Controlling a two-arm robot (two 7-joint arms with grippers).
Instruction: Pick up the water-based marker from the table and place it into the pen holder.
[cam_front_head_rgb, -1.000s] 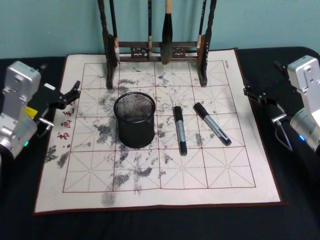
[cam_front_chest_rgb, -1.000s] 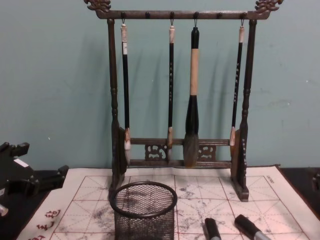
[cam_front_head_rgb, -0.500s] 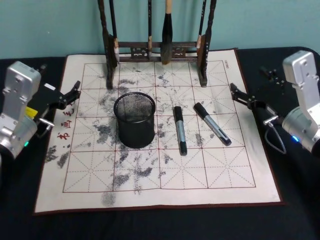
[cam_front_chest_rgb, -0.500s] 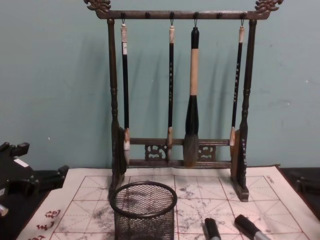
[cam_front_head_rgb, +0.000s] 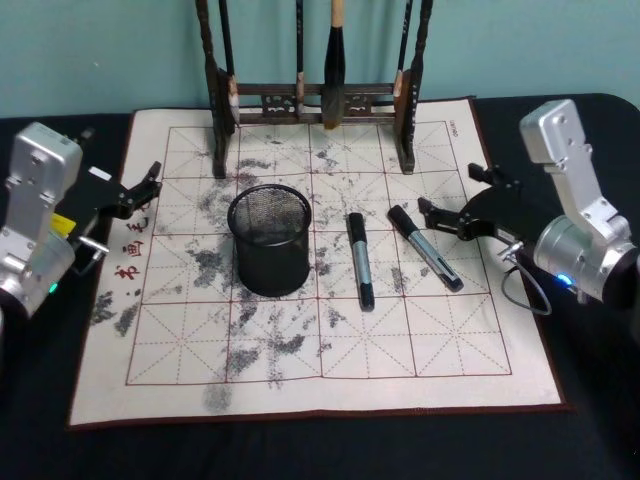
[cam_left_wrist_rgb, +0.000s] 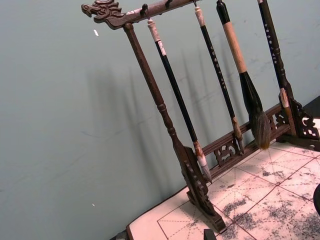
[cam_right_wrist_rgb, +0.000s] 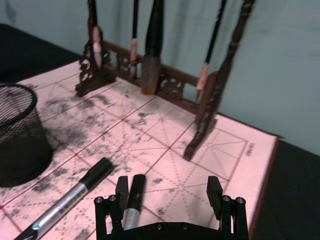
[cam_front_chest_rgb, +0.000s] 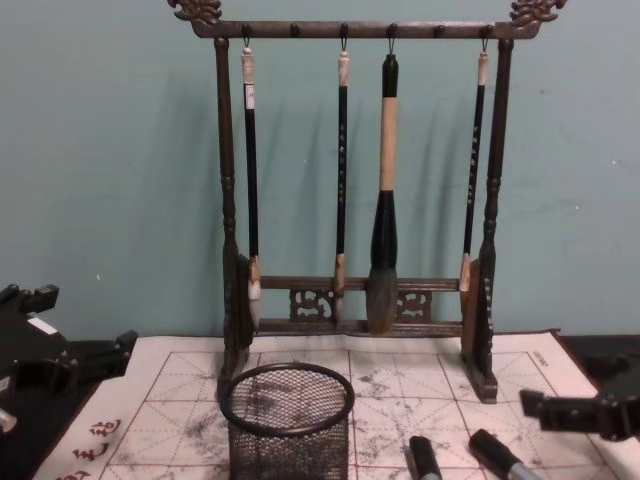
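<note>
The pen holder (cam_front_head_rgb: 269, 238) is a black mesh cup standing left of centre on the ink-stained mat (cam_front_head_rgb: 450, 350). To its right lie two markers with black caps and grey barrels, one (cam_front_head_rgb: 360, 260) next to the cup and one (cam_front_head_rgb: 425, 247) further right. My right gripper (cam_front_head_rgb: 449, 190) hovers open just right of the right marker's cap end. In the right wrist view that marker (cam_right_wrist_rgb: 132, 200) lies by one finger of the right gripper (cam_right_wrist_rgb: 168, 192), with the other marker (cam_right_wrist_rgb: 75, 197) and the pen holder (cam_right_wrist_rgb: 17, 135) beyond. My left gripper (cam_front_head_rgb: 150, 183) rests open at the mat's left edge.
A tall dark wooden brush rack (cam_front_head_rgb: 310, 100) with several hanging brushes stands along the mat's far edge, behind the cup. The chest view shows the brush rack (cam_front_chest_rgb: 360, 300) above the pen holder (cam_front_chest_rgb: 288, 420). Black cloth surrounds the mat. The mat's near edge is free of objects.
My right arm has swung leftward from beyond the mat's right edge to over the mat, close to the right marker. The left arm, markers and cup have not moved.
</note>
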